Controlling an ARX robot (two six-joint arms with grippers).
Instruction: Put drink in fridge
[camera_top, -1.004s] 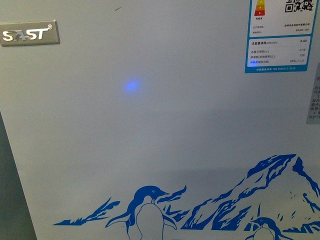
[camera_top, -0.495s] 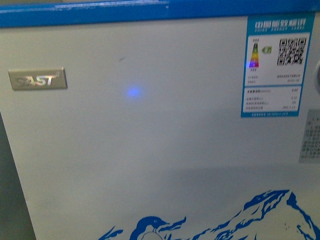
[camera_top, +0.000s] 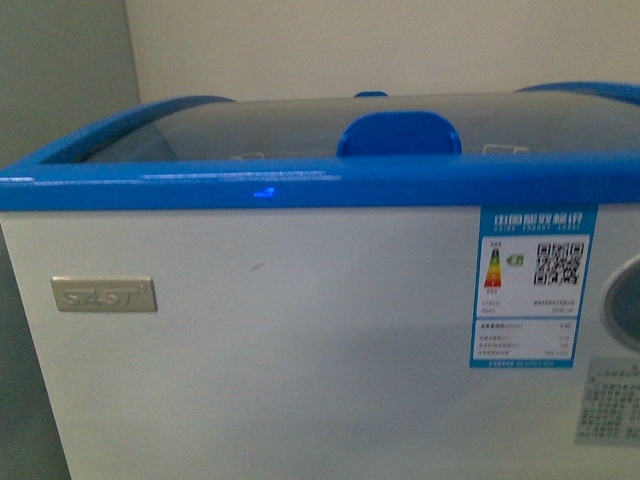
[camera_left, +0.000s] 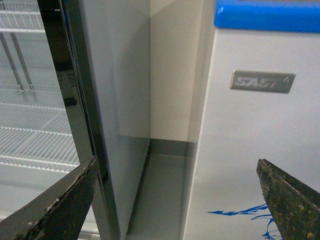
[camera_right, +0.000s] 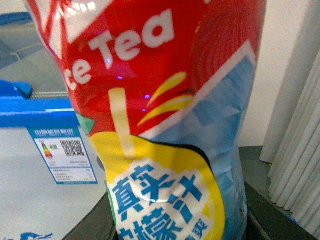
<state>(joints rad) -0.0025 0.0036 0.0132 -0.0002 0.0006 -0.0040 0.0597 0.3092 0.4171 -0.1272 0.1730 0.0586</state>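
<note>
Red tea drink (camera_right: 165, 100) held in right gripper (camera_right: 175, 227), fridge (camera_right: 30, 150) near

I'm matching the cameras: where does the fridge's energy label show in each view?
Front view: energy label at right on the fridge front, just under the blue rim.
Left wrist view: not in it; only the rim's corner shows.
Right wrist view: label under the rim, beside the tea bottle.
Shared landmark: the blue rim.

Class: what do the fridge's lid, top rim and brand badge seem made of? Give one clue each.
Fridge lid: likely glass, transparent and curved. Top rim: probably glossy blue plastic; it reflects light. Brand badge: silvery brushed-metal look, possibly plated plastic.
</note>
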